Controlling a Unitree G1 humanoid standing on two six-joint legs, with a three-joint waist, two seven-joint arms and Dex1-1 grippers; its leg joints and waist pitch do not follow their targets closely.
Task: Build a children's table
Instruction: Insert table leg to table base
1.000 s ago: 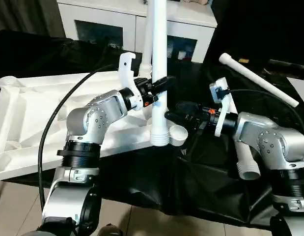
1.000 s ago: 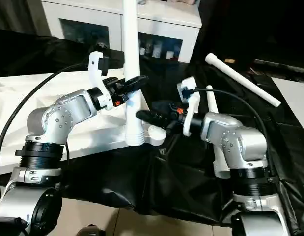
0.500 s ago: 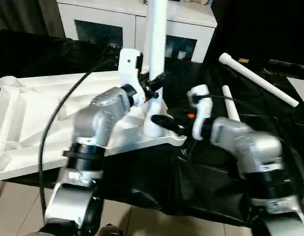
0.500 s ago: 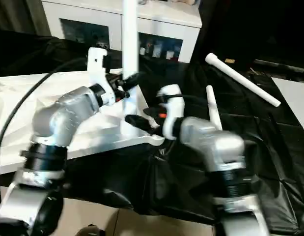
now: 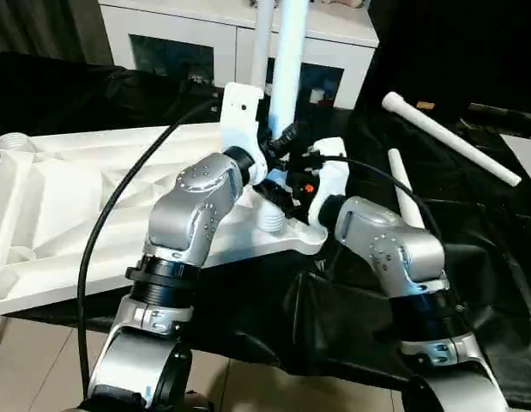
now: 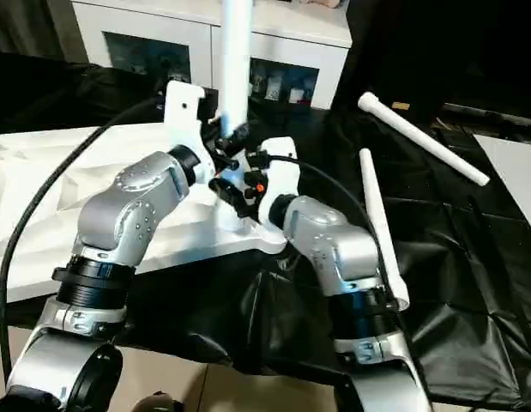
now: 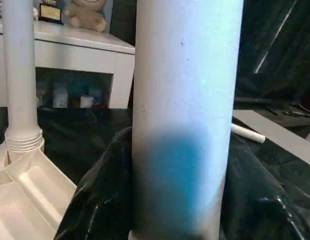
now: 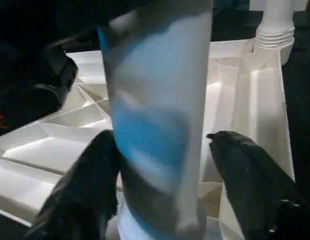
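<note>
Nearest, the upturned white plastic tabletop [image 5: 68, 193] with ribbed underside lies on black sheeting [image 5: 351, 326]. At its near corner, the left gripper [image 5: 286, 137] pinches an upright round white leg [image 5: 291, 51]; the right gripper [image 8: 160, 170] straddles it lower, fingers [image 8: 245, 170] spread. Two loose white legs [image 5: 449, 137] lie to its right. No writing is legible.

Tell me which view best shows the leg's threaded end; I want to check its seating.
Left eye view: the upright leg is held left of the tabletop's corner socket, threads visible. Wrist views show the shaft close-up; the right pincer straddles it.
</note>
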